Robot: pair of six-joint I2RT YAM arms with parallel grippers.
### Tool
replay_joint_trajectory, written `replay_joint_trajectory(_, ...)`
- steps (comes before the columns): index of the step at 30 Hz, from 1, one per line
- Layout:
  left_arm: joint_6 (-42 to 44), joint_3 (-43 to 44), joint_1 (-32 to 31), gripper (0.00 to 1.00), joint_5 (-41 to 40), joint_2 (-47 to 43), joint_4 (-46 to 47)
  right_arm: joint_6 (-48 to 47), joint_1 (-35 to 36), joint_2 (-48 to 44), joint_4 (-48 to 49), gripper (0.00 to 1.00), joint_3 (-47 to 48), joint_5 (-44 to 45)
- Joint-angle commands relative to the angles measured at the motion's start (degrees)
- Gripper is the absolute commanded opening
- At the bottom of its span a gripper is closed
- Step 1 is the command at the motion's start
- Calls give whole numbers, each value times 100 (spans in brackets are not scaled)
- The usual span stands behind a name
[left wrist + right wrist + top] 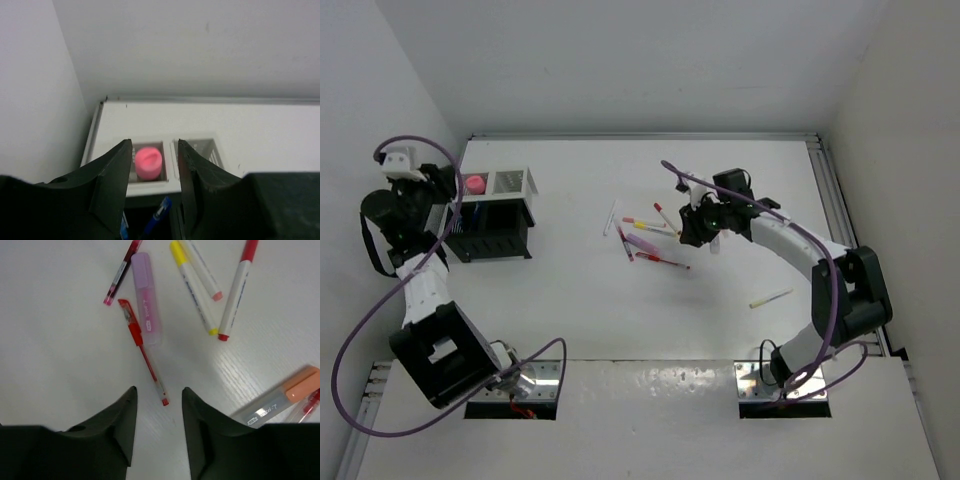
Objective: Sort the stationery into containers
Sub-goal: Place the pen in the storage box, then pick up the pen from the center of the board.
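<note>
My left gripper (155,145) hangs open over the containers at the table's back left, with nothing between its jaws. Below it a pink piece (149,162) sits in the left cell of the white bin (171,162). Blue pens (159,215) stand in the black organizer (495,240) just in front. My right gripper (159,390) is open, low over the table, just short of the near end of a red pen (145,355). Beyond that pen lie a pink highlighter (146,297), a yellow-capped marker (192,285) and a red-tipped white marker (237,285).
A grey marker with an orange cap (280,402) lies close to the right finger. A dark red pen (120,275) lies at the far left of the pile. A pale pencil (770,297) lies alone at the right, and a white pen (610,215) left of the pile.
</note>
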Motion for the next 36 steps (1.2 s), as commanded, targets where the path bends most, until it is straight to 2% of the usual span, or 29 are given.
replay_joint_trajectory(1,56,908,77,50,655,-403,-1292,-575,226,171,-673,31,260,-68)
replay_joint_trajectory(3,232,1529,-1,52,929,-333,-2060,-953,375,426,-1129,23,435,3)
replay_joint_trajectory(4,346,1682,-37,53,1147,-307,-2621,-1051,429,522,-1263,21,514,108)
replay_joint_trajectory(6,365,1823,-89,53,1473,-306,-2898,-1280,578,874,-1517,21,743,266)
replay_joint_trajectory(10,426,1675,-230,56,1440,-613,-2951,-1378,772,1463,-1922,24,1287,627)
replay_joint_trajectory(13,619,1692,-362,59,1291,-702,-3153,-1413,921,1762,-1871,27,1359,915)
replay_joint_trajectory(20,760,1877,-546,61,1167,-676,-3400,-1492,1115,2360,-1888,27,1701,1452)
replay_joint_trajectory(27,997,1499,-757,61,1106,-965,-3215,-1580,1150,2738,-1905,27,1886,1699)
replay_joint_trajectory(30,998,1481,-837,61,1079,-1009,-3224,-1702,1229,2721,-1879,19,1738,1822)
replay_joint_trajectory(33,998,1516,-854,61,1123,-1036,-3224,-1896,1326,2554,-1914,6,1501,1893)
replay_joint_trajectory(36,911,1656,-872,61,1281,-1062,-3285,-1993,1422,2011,-2158,0,1333,1675)
